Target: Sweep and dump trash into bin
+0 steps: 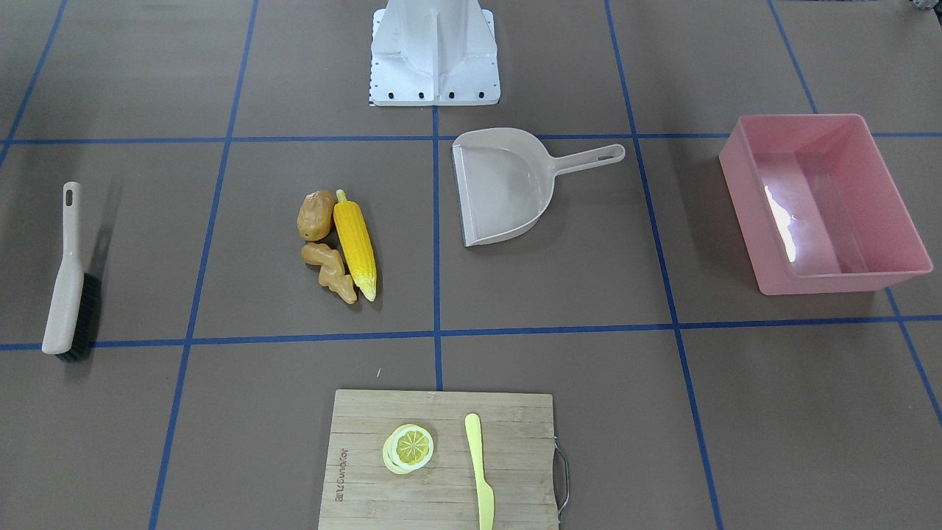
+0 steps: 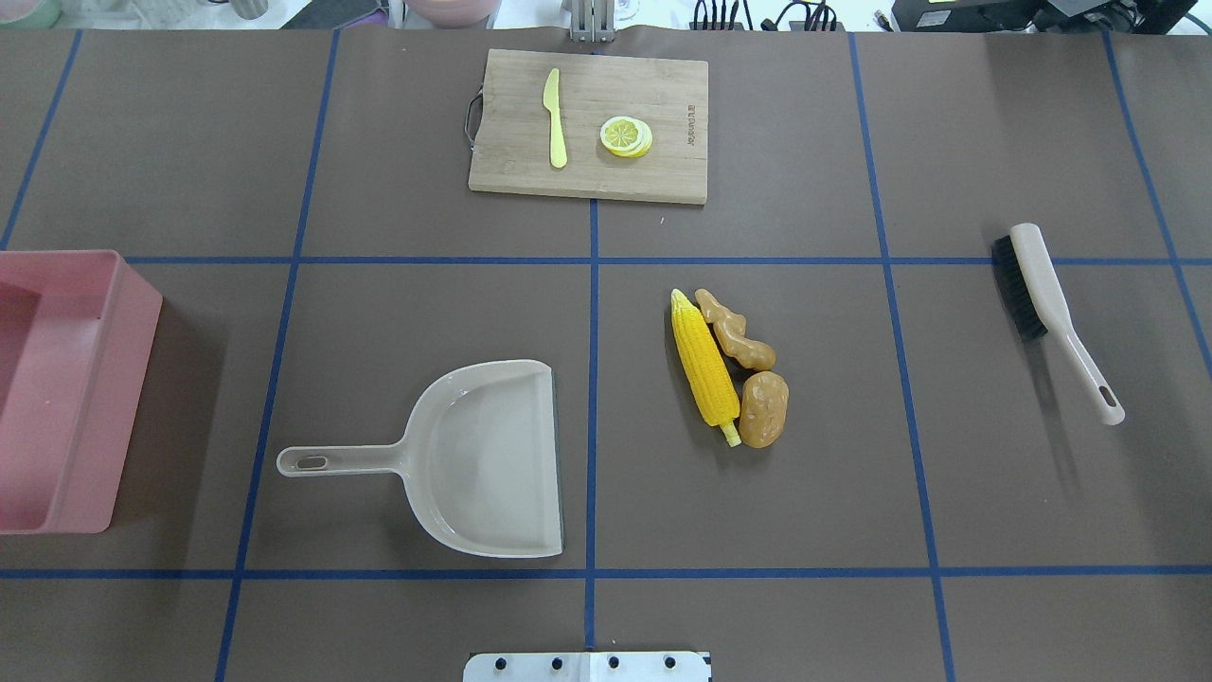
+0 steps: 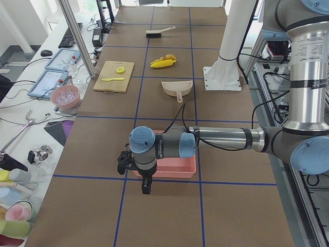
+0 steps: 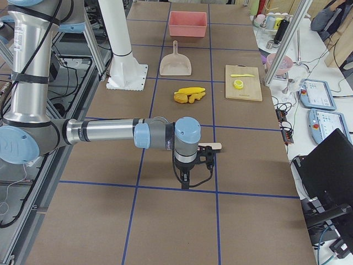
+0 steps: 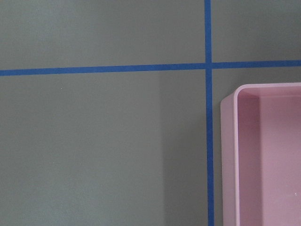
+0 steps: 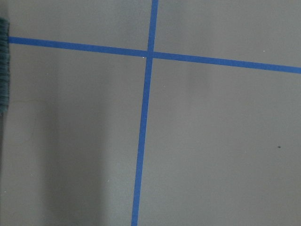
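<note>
Overhead exterior puts the yellow toy corn cob, brown potato and knobbly tan ginger root well apart from my left end effector and right end effector, grips I cannot tell, so I'd first take the beige black-bristled brush squarely by its handle.

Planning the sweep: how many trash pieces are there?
3, clustered between dustpan and brush: corn cob nearest the dustpan, ginger root and potato on its brush side. None looks hidden.

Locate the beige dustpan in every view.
Front-facing: dustpan just right of centre.
Overhead: dustpan left of centre, low.
Exterior left: dustpan upper middle.
Exterior right: dustpan upper middle.
Wrist views: absent.
Landmark: its handle points toward the pink bin.
</note>
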Controlling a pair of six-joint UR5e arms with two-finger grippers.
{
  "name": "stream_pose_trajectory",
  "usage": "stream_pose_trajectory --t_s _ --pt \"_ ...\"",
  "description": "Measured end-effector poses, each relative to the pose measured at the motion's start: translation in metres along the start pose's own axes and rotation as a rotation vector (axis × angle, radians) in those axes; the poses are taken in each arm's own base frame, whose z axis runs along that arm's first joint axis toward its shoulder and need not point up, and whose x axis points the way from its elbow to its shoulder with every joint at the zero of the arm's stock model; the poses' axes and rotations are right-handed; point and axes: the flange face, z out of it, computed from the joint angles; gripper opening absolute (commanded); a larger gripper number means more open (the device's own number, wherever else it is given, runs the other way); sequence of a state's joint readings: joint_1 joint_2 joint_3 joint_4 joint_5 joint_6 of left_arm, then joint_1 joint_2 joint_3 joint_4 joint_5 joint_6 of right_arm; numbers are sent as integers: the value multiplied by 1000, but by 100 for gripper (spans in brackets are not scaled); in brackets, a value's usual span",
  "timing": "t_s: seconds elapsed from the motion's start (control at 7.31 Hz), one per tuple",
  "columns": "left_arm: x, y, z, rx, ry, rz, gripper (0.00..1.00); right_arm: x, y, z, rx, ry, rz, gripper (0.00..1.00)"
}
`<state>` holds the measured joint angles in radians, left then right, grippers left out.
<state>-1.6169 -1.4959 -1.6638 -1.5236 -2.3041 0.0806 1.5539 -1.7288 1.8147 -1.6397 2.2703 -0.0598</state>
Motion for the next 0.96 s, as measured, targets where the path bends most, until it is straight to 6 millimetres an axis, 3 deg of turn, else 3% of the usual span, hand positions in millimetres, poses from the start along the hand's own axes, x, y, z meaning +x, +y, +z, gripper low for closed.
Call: stream_pose_trajectory --t_s 0.96 --pt "-1 0 1 -2 -1 0 98 4 5 -6 -11 -28 40 100"
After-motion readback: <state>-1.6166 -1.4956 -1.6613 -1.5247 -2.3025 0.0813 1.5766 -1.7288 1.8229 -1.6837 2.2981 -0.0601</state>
